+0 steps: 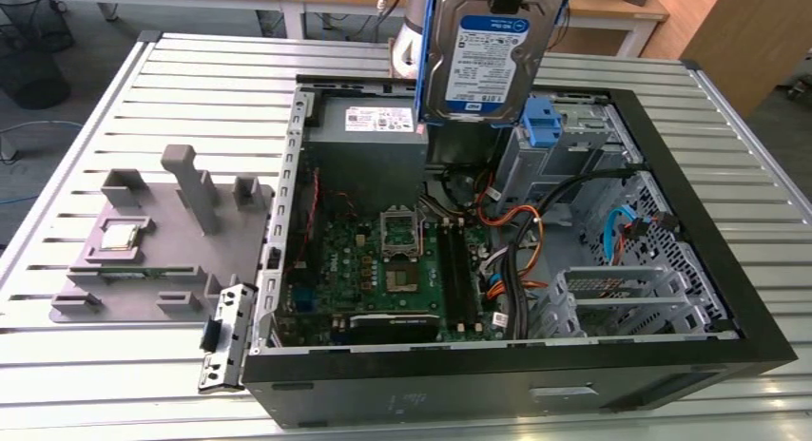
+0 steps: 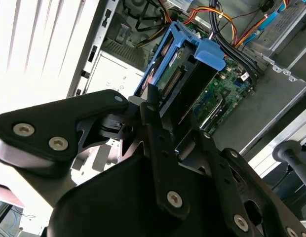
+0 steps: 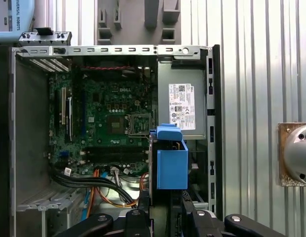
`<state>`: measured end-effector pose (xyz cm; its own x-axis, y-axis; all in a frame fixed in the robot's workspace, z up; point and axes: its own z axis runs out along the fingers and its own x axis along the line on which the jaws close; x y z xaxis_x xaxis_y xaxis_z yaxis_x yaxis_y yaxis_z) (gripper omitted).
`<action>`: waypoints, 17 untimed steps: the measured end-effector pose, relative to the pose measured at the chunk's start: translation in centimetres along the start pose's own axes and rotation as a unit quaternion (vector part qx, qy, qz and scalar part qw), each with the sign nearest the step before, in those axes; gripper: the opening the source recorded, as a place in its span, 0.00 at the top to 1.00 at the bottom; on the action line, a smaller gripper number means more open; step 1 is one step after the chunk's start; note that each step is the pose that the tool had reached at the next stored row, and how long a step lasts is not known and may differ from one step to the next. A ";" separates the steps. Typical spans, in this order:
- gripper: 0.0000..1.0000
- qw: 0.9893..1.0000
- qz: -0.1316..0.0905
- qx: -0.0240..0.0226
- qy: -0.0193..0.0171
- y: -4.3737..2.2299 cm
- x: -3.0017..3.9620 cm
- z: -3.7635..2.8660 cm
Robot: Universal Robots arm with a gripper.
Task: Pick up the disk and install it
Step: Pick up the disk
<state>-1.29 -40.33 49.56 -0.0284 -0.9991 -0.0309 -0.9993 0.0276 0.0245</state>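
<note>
silver disk (image 1: 482, 66) hangs upright below the gripper (image 2: 175, 116), clamped between its fingers (image 2: 159, 143), over the open case (image 1: 508, 370).

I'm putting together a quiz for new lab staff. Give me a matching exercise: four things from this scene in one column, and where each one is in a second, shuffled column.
Things
1. disk
2. processor chip
3. power supply box
4. motherboard

Places
A. flat on the floor of the open computer case
B. held in the gripper, above the case
C. on the grey fixture, outside the case
D. inside the case, at its far end in the exterior view

Pairs: 1-B, 2-C, 3-D, 4-A
</note>
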 end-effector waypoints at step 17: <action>0.65 1.000 0.000 0.000 0.000 -0.55 0.32 -0.02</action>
<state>-0.75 -40.67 49.56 -0.0282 -0.9991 -0.0309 -0.9993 0.0275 0.0246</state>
